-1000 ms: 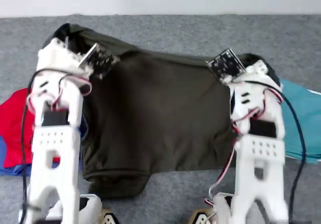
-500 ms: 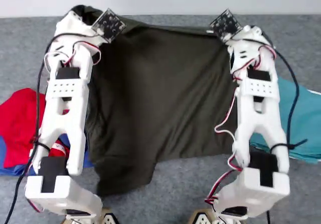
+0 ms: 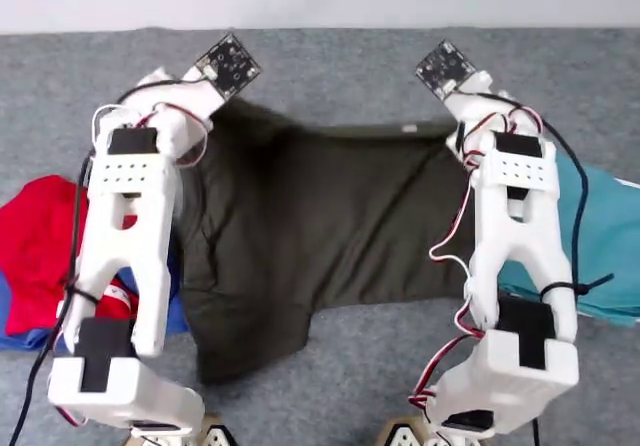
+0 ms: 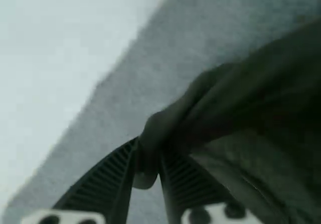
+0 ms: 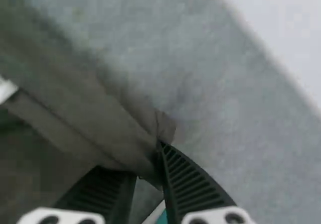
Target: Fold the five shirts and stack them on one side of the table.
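A dark olive shirt (image 3: 320, 216) lies spread on the grey table between the two arms. Both arms stretch toward the table's far side. My left gripper (image 3: 212, 106) is at the shirt's far left corner; in the left wrist view the gripper (image 4: 148, 156) is shut on a bunched fold of the olive shirt (image 4: 251, 108). My right gripper (image 3: 457, 118) is at the far right corner; in the right wrist view the gripper (image 5: 153, 153) is shut on the hem of the shirt (image 5: 75, 108). A small white label (image 3: 408, 128) shows at the far edge.
A red shirt (image 3: 35, 236) lies crumpled at the left on top of a blue one (image 3: 20, 331). A teal shirt (image 3: 605, 236) lies at the right behind the right arm. Bare grey table (image 3: 330, 66) runs beyond the olive shirt to the white wall.
Both arms stretched toward the far side with the olive shirt's edge, then drew it slightly back and down. The shirt now lies flatter, its far edge nearer than half a second ago.
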Available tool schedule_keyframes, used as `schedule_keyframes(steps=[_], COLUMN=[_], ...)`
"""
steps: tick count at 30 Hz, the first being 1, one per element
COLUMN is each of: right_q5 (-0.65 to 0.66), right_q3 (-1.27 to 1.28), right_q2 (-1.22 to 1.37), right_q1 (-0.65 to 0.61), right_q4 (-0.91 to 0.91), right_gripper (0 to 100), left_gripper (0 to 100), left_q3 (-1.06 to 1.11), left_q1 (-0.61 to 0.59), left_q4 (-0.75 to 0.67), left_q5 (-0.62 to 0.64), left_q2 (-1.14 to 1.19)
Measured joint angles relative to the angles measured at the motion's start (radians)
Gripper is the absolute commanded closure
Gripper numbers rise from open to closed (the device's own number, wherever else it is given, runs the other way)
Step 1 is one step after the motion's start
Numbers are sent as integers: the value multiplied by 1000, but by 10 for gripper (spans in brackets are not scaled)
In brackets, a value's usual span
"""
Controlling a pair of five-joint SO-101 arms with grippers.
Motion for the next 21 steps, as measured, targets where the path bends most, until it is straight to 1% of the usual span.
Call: schedule_keyframes(steps=[8, 15, 17, 21], right_q5=[-2, -2, -2, -2], right_q3=[0, 0, 0, 57], right_q2=[-87, -92, -92, -92], right_q1=[-5, -5, -5, -3], right_q4=[370, 652, 712, 746], right_gripper=[988, 988, 988, 988], left_gripper=[987, 987, 987, 987], left_q3=[0, -9, -9, 86], left_q1=[26, 41, 41, 29], left_q4=[459, 813, 859, 868], left_q5=[0, 3, 5, 3], left_q2=[-112, -143, -144, -187])
